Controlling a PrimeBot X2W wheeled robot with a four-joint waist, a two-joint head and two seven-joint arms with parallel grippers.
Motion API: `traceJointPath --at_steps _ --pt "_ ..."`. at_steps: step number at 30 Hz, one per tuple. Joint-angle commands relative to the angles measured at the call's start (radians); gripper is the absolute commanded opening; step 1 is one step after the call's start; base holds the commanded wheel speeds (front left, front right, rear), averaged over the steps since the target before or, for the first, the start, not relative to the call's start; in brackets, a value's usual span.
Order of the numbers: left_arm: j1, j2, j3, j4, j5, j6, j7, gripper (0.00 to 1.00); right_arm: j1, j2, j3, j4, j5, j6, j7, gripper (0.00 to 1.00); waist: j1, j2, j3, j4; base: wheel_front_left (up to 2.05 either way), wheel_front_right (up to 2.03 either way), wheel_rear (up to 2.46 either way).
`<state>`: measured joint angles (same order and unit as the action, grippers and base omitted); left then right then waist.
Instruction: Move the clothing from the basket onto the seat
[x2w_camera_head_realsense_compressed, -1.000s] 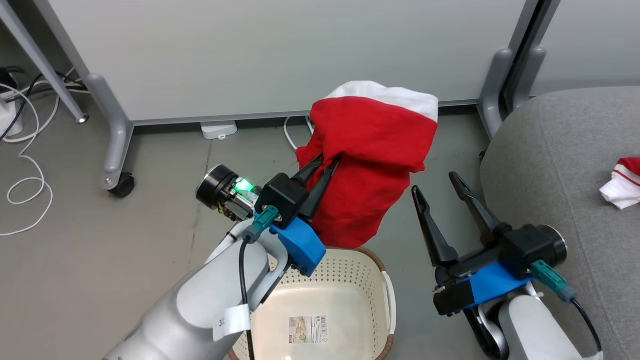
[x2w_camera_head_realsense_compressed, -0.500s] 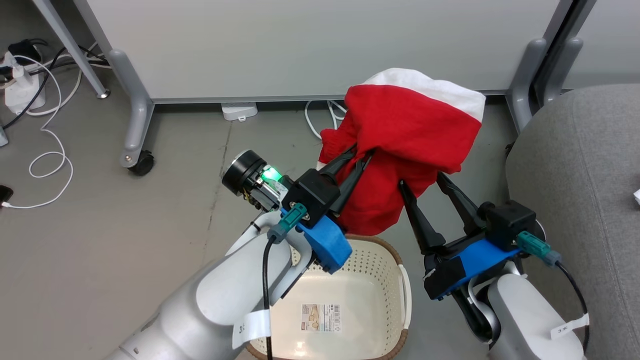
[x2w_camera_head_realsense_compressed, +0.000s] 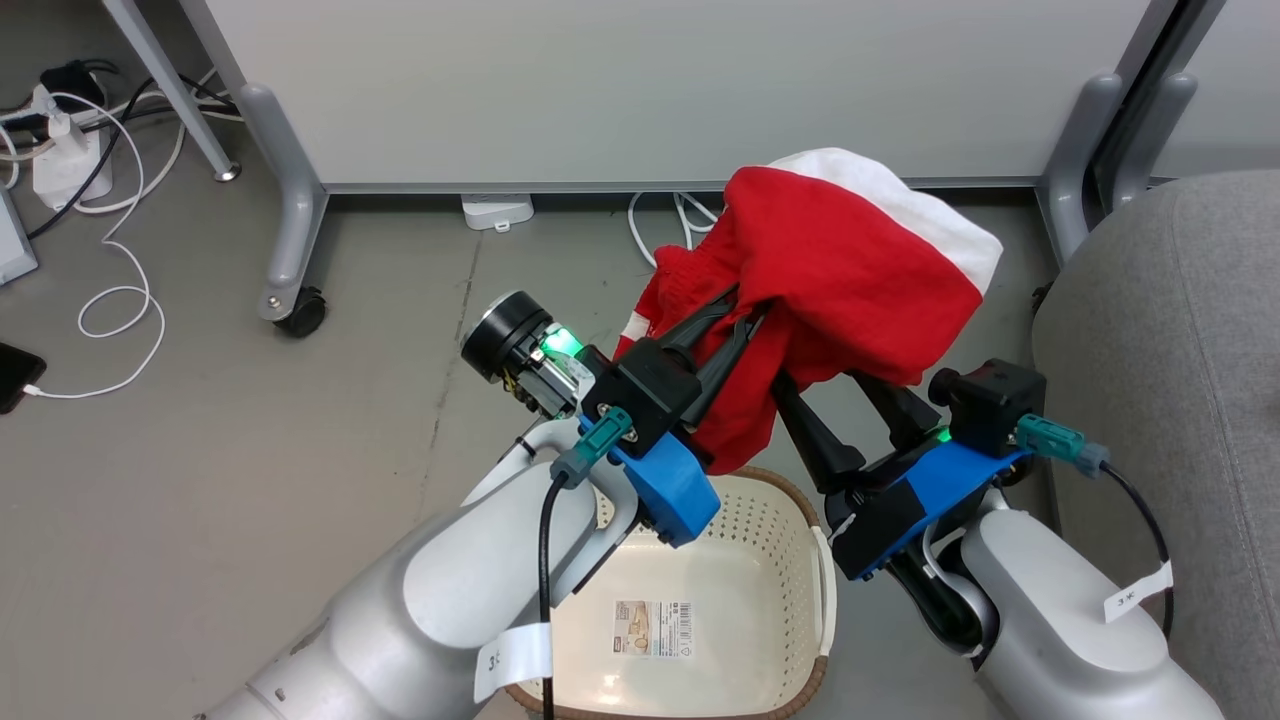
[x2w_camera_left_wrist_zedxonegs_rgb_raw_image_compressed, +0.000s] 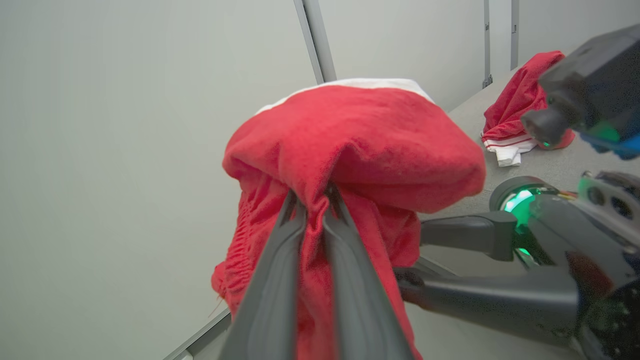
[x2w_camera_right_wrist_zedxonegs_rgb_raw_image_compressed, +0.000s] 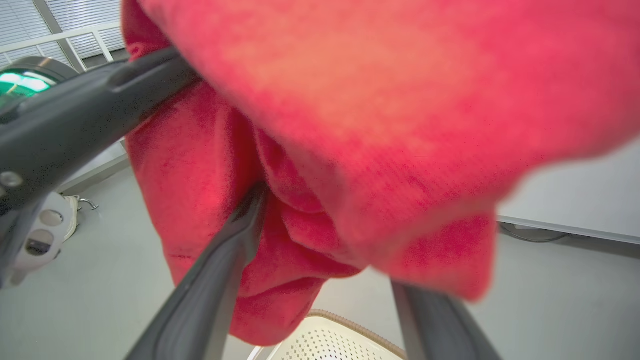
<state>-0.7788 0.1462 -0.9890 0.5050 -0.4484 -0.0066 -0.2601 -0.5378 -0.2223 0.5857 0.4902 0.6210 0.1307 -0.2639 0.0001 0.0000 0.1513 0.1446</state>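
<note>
Pinching one garment (x2w_camera_head_realsense_compressed: 850, 260), left claw (x2w_camera_head_realsense_compressed: 745, 308); second garment (x2w_camera_left_wrist_zedxonegs_rgb_raw_image_compressed: 520, 100) on seat (x2w_camera_head_realsense_compressed: 1180, 300).

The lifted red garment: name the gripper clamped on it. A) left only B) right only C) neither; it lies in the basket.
A: the left gripper is shut on a fold of the red garment, while the right gripper stands open, fingers spread under it.
</note>
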Motion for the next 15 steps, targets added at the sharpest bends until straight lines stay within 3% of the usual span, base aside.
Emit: traceJointPath --at_steps 1,6,7,8,9,10,15 --pt "-0.012 -0.001 -0.003 0.000 0.005 -0.003 -0.004 0.00 -0.026 -0.015 0.019 -0.013 0.021 0.000 -0.001 1.00 -0.0001 0.0000 0.002 0.002 0.00 0.00 0.00" --pt "-0.018 -0.002 -0.006 0.005 0.002 -0.005 -0.004 0.00 -0.047 -0.041 0.052 -0.042 0.075 0.000 -0.001 1.00 -0.0001 0.0000 0.005 0.007 0.00 0.00 0.00" --pt "-0.017 -0.003 -0.006 0.005 0.000 -0.005 -0.004 0.00 -0.048 -0.042 0.057 -0.043 0.078 0.000 -0.001 0.93 -0.0001 0.0000 0.004 0.007 0.00 0.00 0.00" --pt "-0.018 -0.003 -0.007 0.007 -0.001 -0.005 -0.005 0.00 -0.050 -0.044 0.065 -0.048 0.080 0.000 -0.001 0.48 -0.0001 0.0000 0.004 0.007 0.00 0.00 0.00" --pt "-0.018 -0.003 -0.007 0.007 -0.001 -0.005 -0.005 0.00 -0.050 -0.044 0.065 -0.048 0.080 0.000 -0.001 0.48 -0.0001 0.0000 0.004 0.007 0.00 0.00 0.00" --pt "-0.017 -0.003 -0.006 0.009 -0.003 -0.005 -0.005 0.00 -0.050 -0.049 0.075 -0.049 0.080 0.000 -0.001 0.00 -0.0001 0.0000 0.002 0.007 0.00 0.00 0.00" --pt "-0.015 0.000 -0.007 0.014 -0.006 -0.005 -0.005 0.00 -0.044 -0.051 0.082 -0.051 0.085 0.000 -0.001 0.00 -0.0001 0.0000 -0.002 0.005 0.00 0.00 0.00"
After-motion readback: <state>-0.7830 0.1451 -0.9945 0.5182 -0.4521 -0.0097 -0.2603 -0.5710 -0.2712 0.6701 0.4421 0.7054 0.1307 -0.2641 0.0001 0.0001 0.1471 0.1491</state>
